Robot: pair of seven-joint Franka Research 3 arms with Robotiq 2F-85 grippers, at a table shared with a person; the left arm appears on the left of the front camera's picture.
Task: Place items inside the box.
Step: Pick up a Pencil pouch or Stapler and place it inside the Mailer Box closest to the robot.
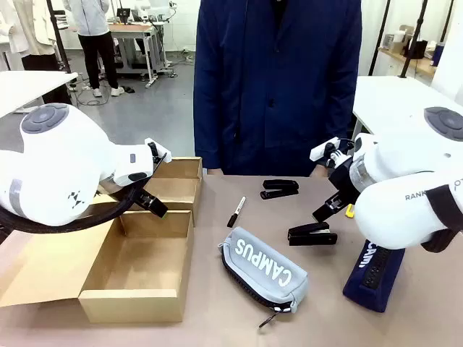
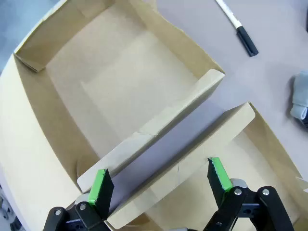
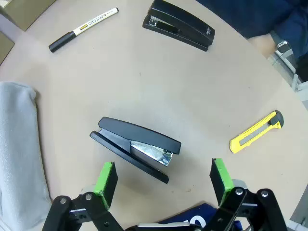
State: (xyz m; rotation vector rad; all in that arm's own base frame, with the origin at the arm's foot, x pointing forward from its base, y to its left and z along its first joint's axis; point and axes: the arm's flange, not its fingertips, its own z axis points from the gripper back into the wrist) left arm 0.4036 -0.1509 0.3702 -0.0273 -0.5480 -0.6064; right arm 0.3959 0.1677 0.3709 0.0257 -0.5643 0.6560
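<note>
Hovering with jaws wide apart and empty, the right end effector (image 3: 163, 177) sits just above a black metal stapler (image 3: 134, 147) on the tabletop (image 3: 144, 82). Pick-up step, I'd say: drop, straddle its body, close. The left end effector (image 2: 159, 180), also open, hangs over the brown cardboard box (image 2: 120, 82).

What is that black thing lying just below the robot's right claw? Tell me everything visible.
A black stapler, plastic-looking, with shiny metal showing between its slightly parted top arm and base. It lies flat on the brown table, nothing else touching it, just ahead of the right gripper, whose green-padded jaws stand open.
</note>
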